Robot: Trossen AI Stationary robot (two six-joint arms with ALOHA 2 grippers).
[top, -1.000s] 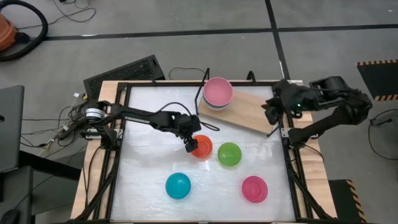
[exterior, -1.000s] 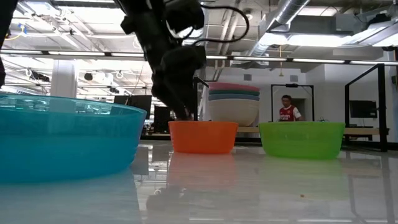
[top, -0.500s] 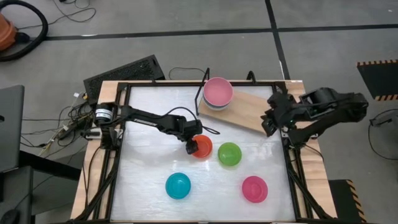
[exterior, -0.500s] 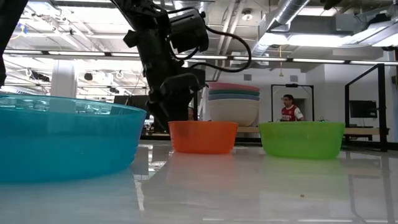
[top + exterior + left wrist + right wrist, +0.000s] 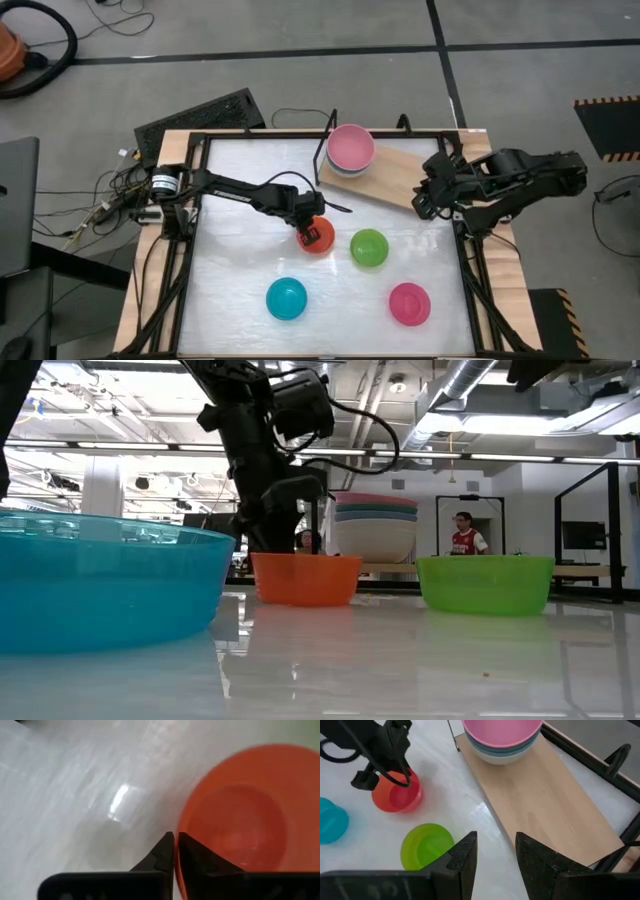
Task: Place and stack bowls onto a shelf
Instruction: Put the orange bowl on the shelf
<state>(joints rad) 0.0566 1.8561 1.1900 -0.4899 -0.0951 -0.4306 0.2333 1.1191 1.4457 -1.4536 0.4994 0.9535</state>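
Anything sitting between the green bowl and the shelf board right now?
No. In the high view only bare white tabletop separates the green bowl from the shelf.

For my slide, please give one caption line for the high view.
Left gripper shut on the rim of the round orange-red plastic bowl; right gripper waits open above the light-wood shelf.

Overhead view of a white table [image 5: 240,300] with two dark robot arms, coloured bowls and a wooden shelf [image 5: 400,178].

The left gripper [image 5: 309,230] sits at the orange-red bowl [image 5: 320,238] near the table's middle. Beside it lies a lime green bowl [image 5: 369,248]; nearer the front edge are a bright blue bowl [image 5: 286,298] and a pink bowl [image 5: 409,303]. A pink-topped bowl stack [image 5: 351,149] stands on the shelf's left end. The right gripper [image 5: 428,198] hovers over the shelf's right end.
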